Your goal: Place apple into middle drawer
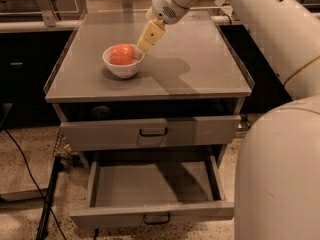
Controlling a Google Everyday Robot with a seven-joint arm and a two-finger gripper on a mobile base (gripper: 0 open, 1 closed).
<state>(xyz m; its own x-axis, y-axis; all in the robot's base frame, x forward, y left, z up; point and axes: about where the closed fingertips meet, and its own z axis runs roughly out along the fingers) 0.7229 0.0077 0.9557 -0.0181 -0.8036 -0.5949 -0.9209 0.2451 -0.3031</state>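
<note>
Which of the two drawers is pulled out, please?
The lower drawer, its grey floor showing; the upper drawer is pushed in. The gripper hangs at the bowl rim, beside the apple.

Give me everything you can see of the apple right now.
The apple is round and red-orange, lighter on top, with smooth-looking skin. It sits in the white bowl on the grey cabinet top, left of centre. Its upper part shows above the rim and its underside is hidden. The gripper hangs just to its right at the bowl's rim; I cannot tell whether they touch. The apple is not yet in the open middle drawer.
</note>
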